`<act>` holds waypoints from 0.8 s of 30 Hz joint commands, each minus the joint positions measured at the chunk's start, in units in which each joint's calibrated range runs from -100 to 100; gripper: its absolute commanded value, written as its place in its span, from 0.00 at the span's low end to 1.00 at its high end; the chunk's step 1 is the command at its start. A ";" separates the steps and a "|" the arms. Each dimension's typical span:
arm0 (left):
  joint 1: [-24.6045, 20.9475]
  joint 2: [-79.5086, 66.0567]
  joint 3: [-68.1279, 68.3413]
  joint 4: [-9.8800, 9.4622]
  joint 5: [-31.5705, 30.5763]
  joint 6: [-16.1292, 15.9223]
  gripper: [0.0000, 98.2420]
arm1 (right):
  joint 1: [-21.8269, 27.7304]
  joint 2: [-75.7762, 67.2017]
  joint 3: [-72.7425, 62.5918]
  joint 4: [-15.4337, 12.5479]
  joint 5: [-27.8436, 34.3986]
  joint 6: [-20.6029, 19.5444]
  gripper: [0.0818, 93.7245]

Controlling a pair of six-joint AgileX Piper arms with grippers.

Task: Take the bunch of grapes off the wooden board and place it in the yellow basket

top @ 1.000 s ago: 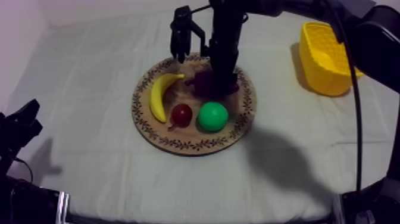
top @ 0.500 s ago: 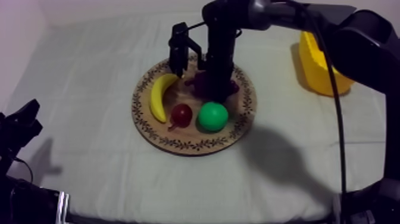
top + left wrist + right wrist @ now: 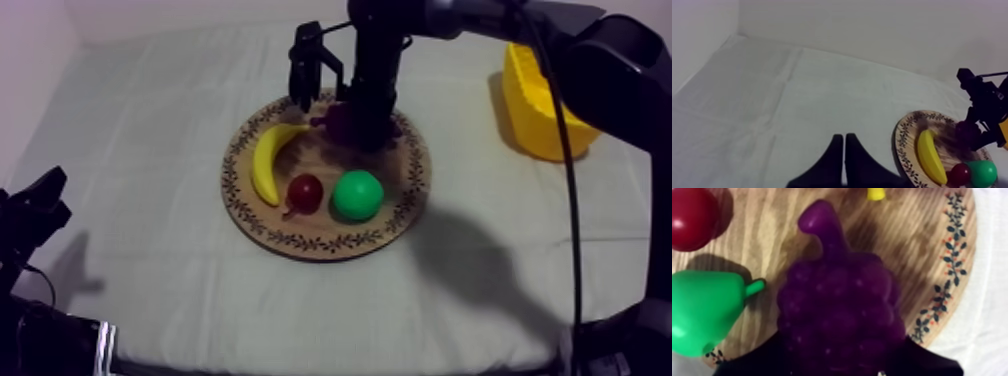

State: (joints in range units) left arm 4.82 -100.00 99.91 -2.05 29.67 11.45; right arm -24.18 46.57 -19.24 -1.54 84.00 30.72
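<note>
My right gripper (image 3: 358, 125) reaches in from the far right and stands over the back of the wooden board (image 3: 300, 237). It is shut on the purple bunch of grapes (image 3: 338, 122), which hangs just above the wood. In the right wrist view the grapes (image 3: 839, 308) sit between my right gripper's (image 3: 842, 364) dark fingers, stem pointing away, with the board (image 3: 912, 253) beneath. The yellow basket (image 3: 545, 95) stands at the far right of the table. My left gripper (image 3: 32, 213) rests low at the left; its fingers (image 3: 843, 145) lie together, shut on nothing.
On the board lie a banana (image 3: 268, 160) at the left, a small red fruit (image 3: 305, 191) and a green pear (image 3: 357, 195) at the front. Bare cloth lies between the board and the basket. My right arm spans the far side above the basket.
My right gripper has come down a little and shifted toward the board's far edge, taking the grapes with it. The left arm has not moved.
</note>
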 commanded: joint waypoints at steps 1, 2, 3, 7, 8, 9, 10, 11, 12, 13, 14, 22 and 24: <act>0.00 0.00 -0.02 -0.02 0.00 0.00 0.00 | -0.01 -1.01 -0.04 0.00 0.30 -0.09 0.27; 0.00 0.00 -0.02 -0.02 0.00 0.00 0.00 | -0.01 -1.69 0.03 -0.02 0.46 -0.14 0.27; 0.00 0.00 -0.02 -0.02 0.00 0.00 0.00 | -0.01 -2.45 0.10 0.00 0.57 -0.22 0.27; 0.00 0.00 -0.02 -0.02 0.00 0.00 0.00 | 0.16 -6.10 0.56 0.37 0.88 -1.15 0.27; 0.00 0.00 -0.02 -0.02 0.00 0.00 0.00 | 0.27 -7.06 0.55 0.57 0.94 -1.63 0.27; 0.00 0.00 -0.02 -0.02 0.00 0.00 0.00 | 0.39 -7.98 0.44 0.78 1.00 -2.22 0.26; 0.00 0.00 -0.02 -0.02 0.00 0.00 0.00 | 0.59 -8.89 0.29 0.97 1.10 -2.80 0.26; 0.00 0.00 -0.02 -0.02 0.00 0.00 0.00 | 0.80 -9.78 0.12 1.18 1.19 -3.42 0.26; 0.00 0.00 -0.02 -0.02 0.00 0.00 0.00 | 1.06 -10.65 -0.03 1.38 1.28 -4.00 0.26; 0.00 0.00 -0.02 -0.02 0.00 0.00 0.00 | 1.34 -11.49 -0.13 1.57 1.39 -4.53 0.26; 0.00 0.00 -0.02 -0.02 0.00 0.00 0.00 | 1.62 -12.36 -0.14 1.76 1.49 -5.01 0.26; 0.00 0.00 -0.02 -0.02 0.00 0.00 0.00 | 4.23 -19.09 1.56 3.43 1.82 -8.02 0.27; 0.00 0.00 -0.02 -0.02 0.00 0.00 0.00 | 5.03 -20.40 1.71 3.66 2.10 -8.76 0.27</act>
State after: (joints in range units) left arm 4.82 -100.00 99.91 -2.05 29.67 11.45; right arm -19.56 26.93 -17.57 1.99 86.09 22.43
